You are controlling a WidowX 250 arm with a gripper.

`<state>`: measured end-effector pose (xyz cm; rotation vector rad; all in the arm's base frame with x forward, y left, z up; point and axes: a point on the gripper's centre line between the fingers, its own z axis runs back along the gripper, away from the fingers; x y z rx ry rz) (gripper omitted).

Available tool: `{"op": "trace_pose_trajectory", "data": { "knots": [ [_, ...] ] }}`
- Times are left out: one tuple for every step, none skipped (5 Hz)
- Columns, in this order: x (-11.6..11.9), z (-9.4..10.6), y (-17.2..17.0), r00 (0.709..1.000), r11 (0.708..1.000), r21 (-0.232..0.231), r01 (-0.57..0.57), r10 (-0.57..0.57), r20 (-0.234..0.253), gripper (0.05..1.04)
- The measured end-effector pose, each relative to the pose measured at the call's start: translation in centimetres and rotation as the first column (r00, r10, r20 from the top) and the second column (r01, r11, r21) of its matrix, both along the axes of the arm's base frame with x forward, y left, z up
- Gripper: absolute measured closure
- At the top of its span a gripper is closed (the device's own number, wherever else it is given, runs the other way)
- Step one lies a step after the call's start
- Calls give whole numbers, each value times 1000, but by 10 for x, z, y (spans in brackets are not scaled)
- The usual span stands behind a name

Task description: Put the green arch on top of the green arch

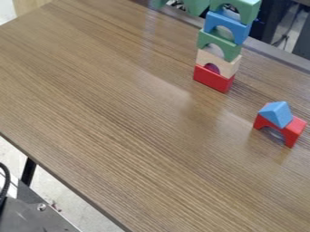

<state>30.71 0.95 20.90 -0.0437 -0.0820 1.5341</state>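
Wooden tabletop (139, 163) lies nearest, its bare stretch open for moving up to the slanted edge, with a red arch (295, 129) under a blue triangle (275, 112) at right. One green arch (196, 5), smooth-faced, is partly cut off at the top border, left of the stack's uppermost green arch (249, 12), itself over a blue arch (224, 21). I cannot tell whether my gripper is released or clenched.

Camera view: above, looking down at a slant
Brown wood-grain tabletop (121, 113): near, running out of view
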Motion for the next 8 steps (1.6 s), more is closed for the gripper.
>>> {"op": "trace_pose_trajectory", "data": {
  "knots": [
    [10,11,-8,999,1000,1,18,-18,42,515],
    [25,15,-16,998,998,36,51,-52,40,515],
    [34,21,-20,998,996,67,56,-58,29,515],
    [43,28,-22,998,997,63,51,-53,31,515],
    [52,28,-23,999,996,76,40,-41,11,515],
    [64,26,-25,999,997,82,11,-8,-34,515],
    [75,19,-27,998,997,83,2,4,-70,515],
    [82,19,-25,997,995,99,-6,14,-76,515]
  ]
}}
